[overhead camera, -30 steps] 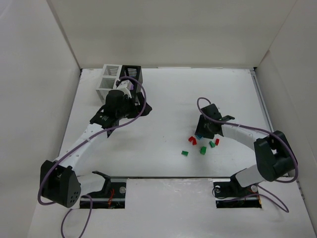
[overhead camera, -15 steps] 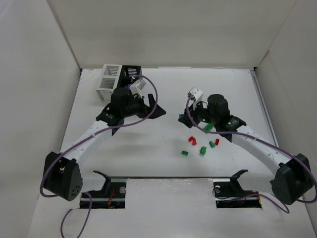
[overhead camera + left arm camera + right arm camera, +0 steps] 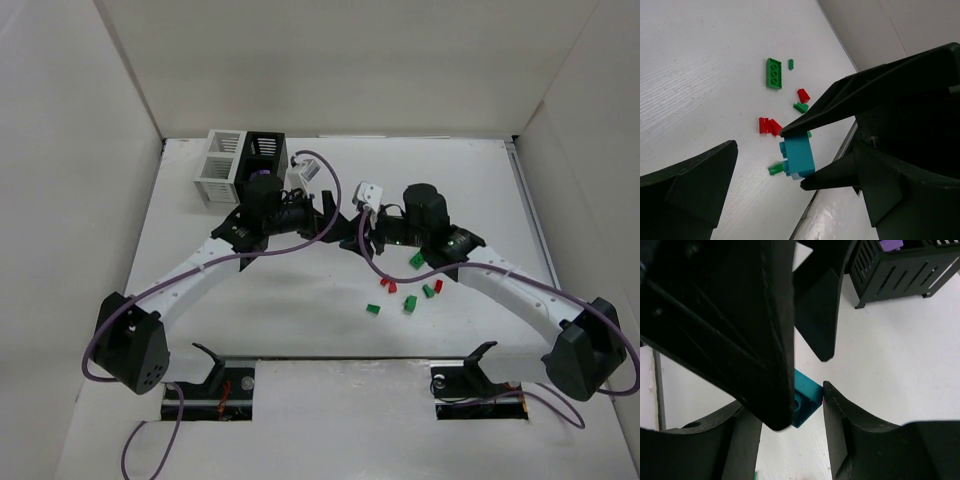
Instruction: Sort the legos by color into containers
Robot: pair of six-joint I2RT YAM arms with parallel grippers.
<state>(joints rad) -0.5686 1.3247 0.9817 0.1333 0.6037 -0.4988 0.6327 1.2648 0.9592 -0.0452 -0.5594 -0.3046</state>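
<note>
1. the right gripper [image 3: 802,404] is pinching a small teal plastic brick [image 3: 797,155] between its two black fingertips, near the middle of the white bench [image 3: 300,300].
2. the left gripper [image 3: 333,213] is standing wide open, tip to tip with the right one. its fingers are sitting either side of the teal brick with a gap showing.
3. the other loose pieces are lying on the bench just beside the right gripper, on its near side: a long green plastic plate [image 3: 417,260], two little red bricks [image 3: 386,285] touching each other, and some small green bricks [image 3: 409,302].
4. the white slatted box [image 3: 222,165] and the black slatted box [image 3: 265,150] are sitting joined at the far left of the bench. a purple brick [image 3: 890,245] is showing inside the black one.
</note>
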